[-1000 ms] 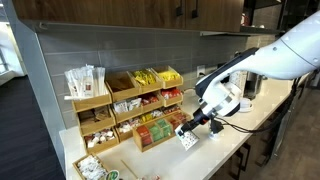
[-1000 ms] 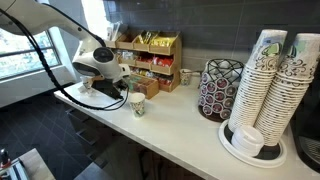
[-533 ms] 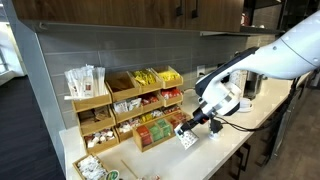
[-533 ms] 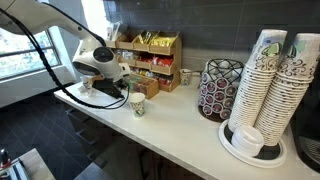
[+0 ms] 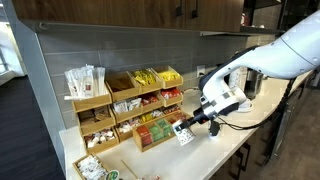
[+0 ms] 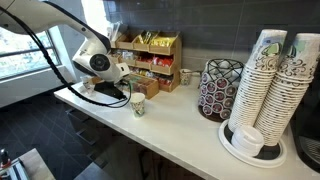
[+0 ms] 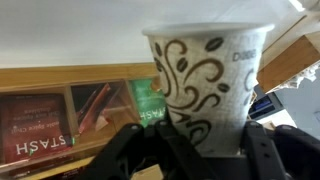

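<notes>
A white paper cup (image 7: pixel 205 75) with brown swirls fills the wrist view, and my gripper (image 7: pixel 205 150) is shut on its lower part, one black finger on each side. In both exterior views the cup (image 5: pixel 185 135) (image 6: pixel 137 104) is at the front of the white counter (image 6: pixel 180 120), just before the wooden tea rack (image 5: pixel 150 105). The gripper (image 5: pixel 193 125) reaches it from the side. The cup's base is clear of the counter.
The wooden rack (image 6: pixel 150 60) holds tea bags and sugar packets against the wall; Stash tea boxes (image 7: pixel 40 125) show behind the cup. A coffee pod carousel (image 6: pixel 220 88) and tall stacks of paper cups (image 6: pixel 270 85) stand further along. The counter edge (image 6: pixel 150 150) is close.
The arm's wrist has risen and turned a little, and the cup has shifted slightly with it. The grip is unchanged.
</notes>
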Available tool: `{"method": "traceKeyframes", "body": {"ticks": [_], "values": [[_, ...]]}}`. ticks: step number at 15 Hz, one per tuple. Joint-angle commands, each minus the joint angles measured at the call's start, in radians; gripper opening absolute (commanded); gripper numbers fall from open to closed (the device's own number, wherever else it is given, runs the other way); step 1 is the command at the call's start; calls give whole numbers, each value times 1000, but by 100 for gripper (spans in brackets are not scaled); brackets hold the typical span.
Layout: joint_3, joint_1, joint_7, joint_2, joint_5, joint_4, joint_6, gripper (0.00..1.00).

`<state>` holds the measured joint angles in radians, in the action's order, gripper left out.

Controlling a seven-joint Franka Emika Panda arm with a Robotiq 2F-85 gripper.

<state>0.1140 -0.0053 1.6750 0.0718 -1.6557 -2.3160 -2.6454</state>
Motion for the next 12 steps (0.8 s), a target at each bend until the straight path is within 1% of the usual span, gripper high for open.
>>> {"method": "traceKeyframes", "body": {"ticks": [1, 3, 6, 9, 11, 12], "values": [[-4, -4, 139, 23, -113, 4, -9, 22], [-11, -11, 229, 36, -165, 6, 10, 22], [-18, -19, 325, 58, -237, 6, 28, 22], [-19, -20, 386, 79, -304, 13, 16, 22], [-18, -19, 411, 84, -329, 17, 13, 22], [-17, -18, 419, 83, -333, 16, 13, 70]]}}
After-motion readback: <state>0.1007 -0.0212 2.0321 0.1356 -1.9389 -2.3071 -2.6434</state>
